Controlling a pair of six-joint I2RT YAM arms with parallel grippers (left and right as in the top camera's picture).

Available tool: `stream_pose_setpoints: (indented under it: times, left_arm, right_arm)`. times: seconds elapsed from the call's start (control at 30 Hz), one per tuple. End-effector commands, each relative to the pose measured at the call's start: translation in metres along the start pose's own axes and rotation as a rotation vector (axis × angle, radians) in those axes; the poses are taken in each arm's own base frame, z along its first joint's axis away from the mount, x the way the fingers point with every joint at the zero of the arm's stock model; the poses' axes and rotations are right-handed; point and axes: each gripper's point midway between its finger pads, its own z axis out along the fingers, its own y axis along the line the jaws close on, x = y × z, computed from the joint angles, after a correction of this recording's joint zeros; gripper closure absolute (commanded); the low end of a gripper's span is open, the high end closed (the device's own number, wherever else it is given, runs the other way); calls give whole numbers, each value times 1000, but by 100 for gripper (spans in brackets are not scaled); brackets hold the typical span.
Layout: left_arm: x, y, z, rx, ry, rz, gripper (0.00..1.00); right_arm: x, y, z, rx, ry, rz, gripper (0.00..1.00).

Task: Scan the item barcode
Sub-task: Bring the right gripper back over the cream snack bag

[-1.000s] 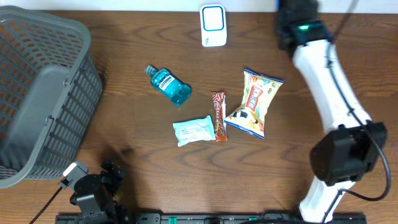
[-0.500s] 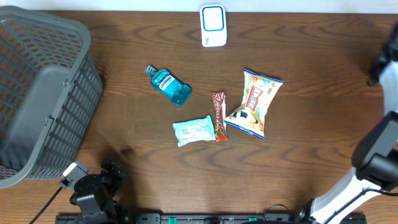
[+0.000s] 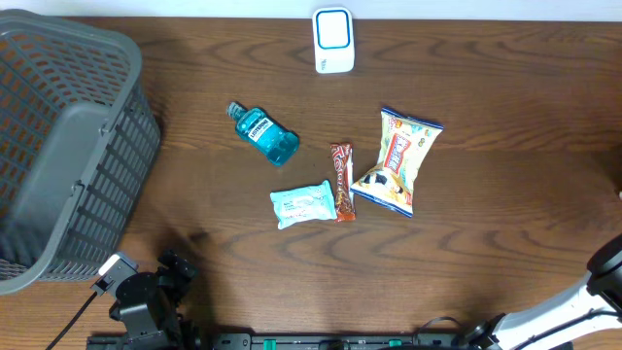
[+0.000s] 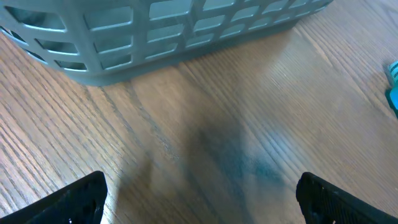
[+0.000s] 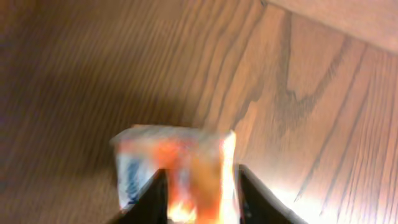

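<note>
Left gripper [image 4: 202,200] hangs over the brown wooden table [image 4: 249,124], jaws spread wide, beside the grey plastic basket [image 4: 155,31]. Right gripper [image 5: 202,196]: a blurred orange-and-white packet [image 5: 174,158] sits between its fingers. Clamped or loose? Can't tell.

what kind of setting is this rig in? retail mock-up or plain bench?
Probably a mock shop checkout on a wooden table: a grey shopping basket, a small white device that looks like a barcode scanner, and packaged goods such as a mouthwash bottle and a snack bag.
</note>
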Motion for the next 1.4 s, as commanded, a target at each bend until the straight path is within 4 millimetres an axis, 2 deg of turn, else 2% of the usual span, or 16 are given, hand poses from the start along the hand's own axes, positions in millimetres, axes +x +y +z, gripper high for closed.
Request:
stream_pose_setpoints:
  times: [0.0, 0.13, 0.27, 0.33, 0.4, 0.47, 0.63, 0.7, 0.73, 0.77, 0.8, 0.9, 1.1, 1.2, 1.23, 1.37]
  left_arm:
    - [8, 6, 1, -22, 26, 11, 2]
    - [8, 6, 1, -22, 26, 11, 2]
    - [8, 6, 1, -22, 26, 11, 2]
    - [8, 6, 1, -22, 26, 11, 2]
    - [8, 6, 1, -22, 26, 11, 2]
    - [8, 6, 1, -22, 26, 11, 2]
    - [8, 6, 1, -22, 26, 11, 2]
    - [8, 6, 1, -22, 26, 11, 2]
    - [8, 6, 1, -22, 26, 11, 2]
    - [8, 6, 1, -22, 26, 11, 2]
    - [8, 6, 1, -23, 26, 11, 2]
    - [8, 6, 1, -22, 26, 12, 2]
    - [8, 6, 1, -22, 26, 11, 2]
    - [8, 6, 1, -22, 26, 11, 2]
    - [8, 6, 1, -22, 26, 11, 2]
    - [8, 6, 1, -22, 26, 11, 2]
  right_arm:
    - [-39, 17, -47, -212, -75, 63, 51]
    - [-56, 55, -114, -534, -113, 72, 1]
    - [-52, 93, -197, -887, -89, 56, 1]
    - [-37, 113, -243, -1079, -31, 19, 1]
    - [-19, 128, -275, -1205, 54, 4, 1]
    - [10, 146, -304, -1306, 169, -39, 1]
    - [106, 180, -338, -1325, 486, -188, 1]
    - [151, 194, -355, -1341, 559, -325, 1]
    - [165, 199, -361, -1351, 577, -374, 1]
    - [202, 207, -378, -1378, 616, -501, 1]
    - [221, 211, -387, -1389, 628, -571, 1]
    - [267, 222, -395, -1297, 577, -750, 1]
    - [330, 238, -383, -977, 319, -968, 1]
    - [346, 239, -374, -818, 232, -928, 1]
    - [350, 240, -365, -720, 173, -860, 2]
    - [358, 243, -346, -570, 62, -772, 11]
